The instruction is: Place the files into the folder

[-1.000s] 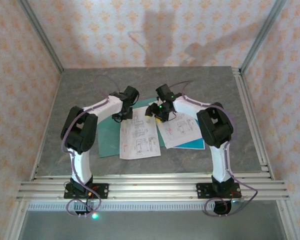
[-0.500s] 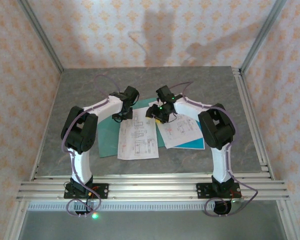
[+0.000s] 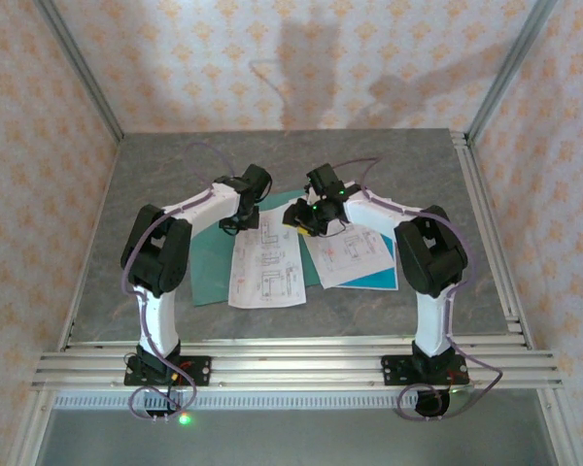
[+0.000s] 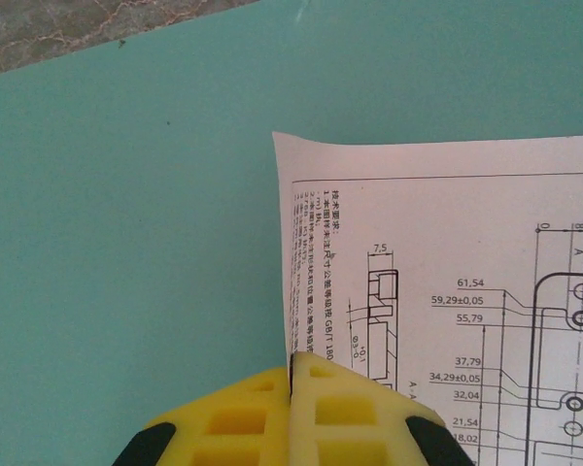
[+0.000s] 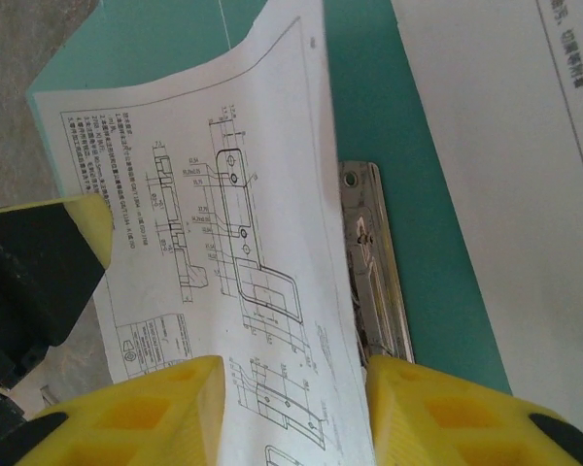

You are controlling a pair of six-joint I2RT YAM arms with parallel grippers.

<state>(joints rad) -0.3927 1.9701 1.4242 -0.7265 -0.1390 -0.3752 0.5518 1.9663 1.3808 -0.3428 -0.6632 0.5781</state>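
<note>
Grey marbled table (image 3: 155,184) is seen from above, with a teal folder (image 3: 206,272) laid open and flat on it between the two arms. Two white printed sheets are spread over the folder: the left sheet (image 3: 267,272) and the right sheet (image 3: 355,254). The left sheet's left edge is pinched between the pressed-together jaws of the left gripper (image 4: 291,388). Its opposite edge is bowed upward, with the jaws of the right gripper (image 5: 291,369) spread on either side. A small metal clip (image 5: 369,262) is seen along the folder's spine, just beside that edge.
</note>
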